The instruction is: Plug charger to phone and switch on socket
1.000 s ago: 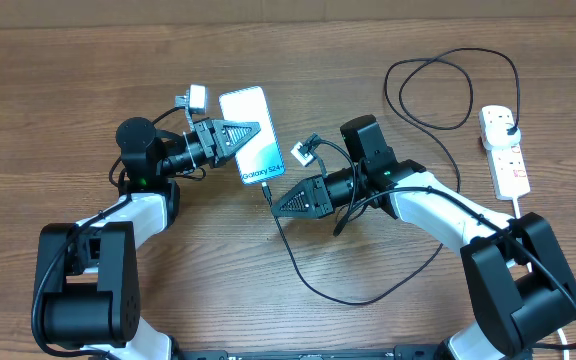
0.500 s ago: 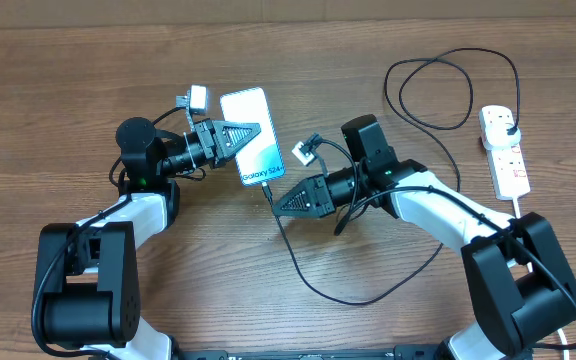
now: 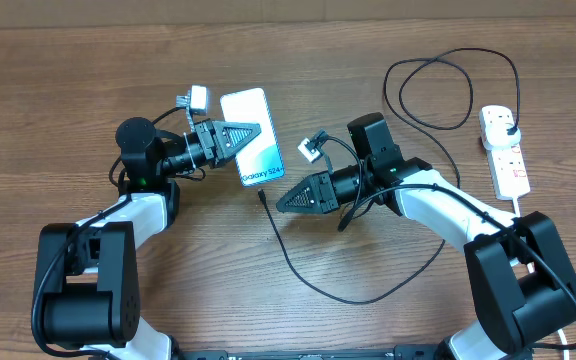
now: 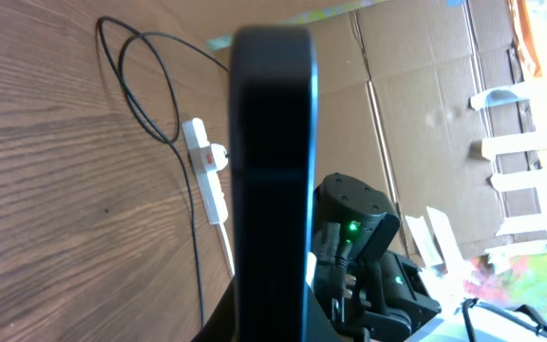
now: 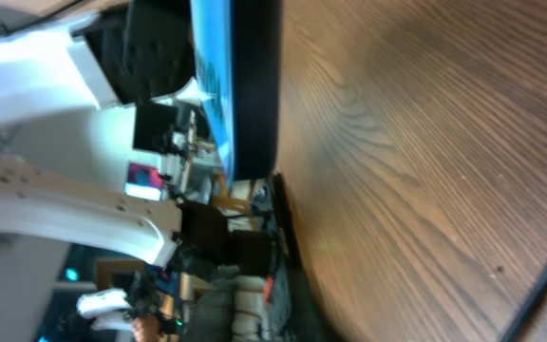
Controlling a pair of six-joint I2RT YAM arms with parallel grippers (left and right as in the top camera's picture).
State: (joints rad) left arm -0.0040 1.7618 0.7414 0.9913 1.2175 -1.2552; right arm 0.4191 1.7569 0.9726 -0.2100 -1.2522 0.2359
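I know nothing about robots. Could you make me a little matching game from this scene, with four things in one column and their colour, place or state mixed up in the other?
Things:
1. phone
2. power strip
3. charger cable
4. right gripper

Descriptions:
A. black, long and looping
B. white, far right in the overhead view
C. tip pointing toward the lower end of the phone
D. screen lit blue-white, held in the left gripper

Pairs: 1-D, 2-B, 3-A, 4-C
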